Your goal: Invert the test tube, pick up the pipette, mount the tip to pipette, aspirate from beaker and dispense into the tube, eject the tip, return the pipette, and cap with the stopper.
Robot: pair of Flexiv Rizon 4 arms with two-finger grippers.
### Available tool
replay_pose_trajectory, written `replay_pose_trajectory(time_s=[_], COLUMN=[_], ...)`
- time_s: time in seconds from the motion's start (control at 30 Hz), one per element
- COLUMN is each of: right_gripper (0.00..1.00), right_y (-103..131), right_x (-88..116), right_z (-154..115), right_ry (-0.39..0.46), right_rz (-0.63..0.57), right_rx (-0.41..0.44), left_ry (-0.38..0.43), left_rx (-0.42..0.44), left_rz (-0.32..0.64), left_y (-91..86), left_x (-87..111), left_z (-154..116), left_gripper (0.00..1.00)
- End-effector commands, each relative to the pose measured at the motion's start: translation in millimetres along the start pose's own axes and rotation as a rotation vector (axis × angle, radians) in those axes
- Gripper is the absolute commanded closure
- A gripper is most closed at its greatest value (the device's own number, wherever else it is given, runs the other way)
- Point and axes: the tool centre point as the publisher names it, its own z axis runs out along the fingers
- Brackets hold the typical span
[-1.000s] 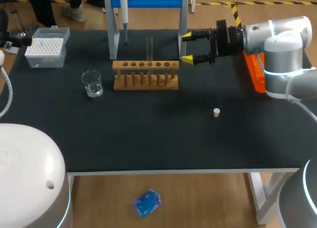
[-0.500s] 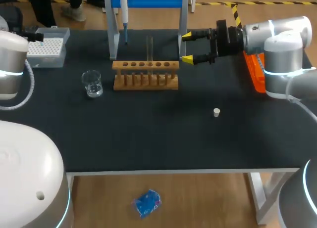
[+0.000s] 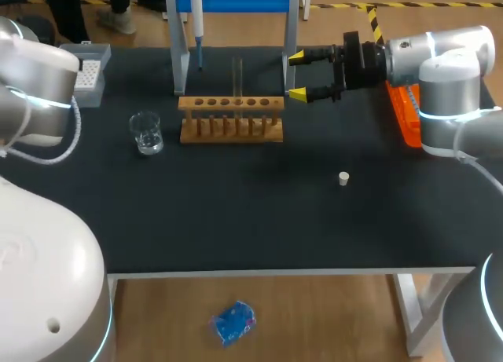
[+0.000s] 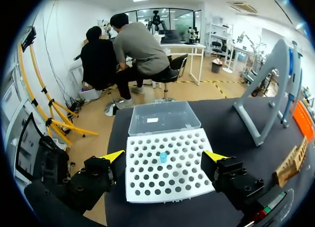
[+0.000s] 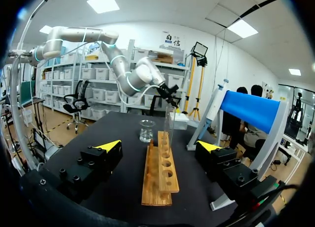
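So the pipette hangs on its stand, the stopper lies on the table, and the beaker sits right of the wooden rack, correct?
No: the head view shows the beaker left of the wooden rack. The pipette does hang on its stand, and the stopper lies on the table.

Even, bright light falls from overhead on my dark table, throwing only soft shadows beneath the wooden rack, while my left arm gleams, perhaps slightly overexposed.

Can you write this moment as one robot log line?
left tool: open, facing tip box | right tool: open, by rack | pipette: on stand | stopper: on table
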Motion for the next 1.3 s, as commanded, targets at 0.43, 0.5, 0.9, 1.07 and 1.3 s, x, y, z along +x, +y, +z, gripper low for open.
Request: replay_pose_trajectory(time_s=[0.43, 0.5, 0.9, 1.07, 1.3], right_gripper=[0.00, 0.00, 0.00, 0.00, 0.00], right_y=[-1, -1, -1, -1, -1], right_x=[-1, -1, -1, -1, -1], right_z=[0, 0, 0, 0, 0], right_ry=[0.002, 0.002, 0.002, 0.002, 0.002], right_rz=[-0.001, -0.001, -0.001, -0.001, -0.001], right_rx=[-0.001, -0.001, -0.001, -0.001, -0.001], left_ry=[-0.023, -0.024, -0.004, -0.001, -0.001], left_rx=[-0.027, -0.027, -0.028, -0.029, -0.033], left_rz=[-0.041, -0.043, -0.062, -0.067, -0.070], left_y=[-1.2, -0.9, -0.7, -1.1, -0.7], left_x=[-4.5, -4.3, -1.8, -1.2, -0.4], left_z=[17, 17, 25, 26, 27], left_gripper=[0.00, 0.00, 0.00, 0.00, 0.30])
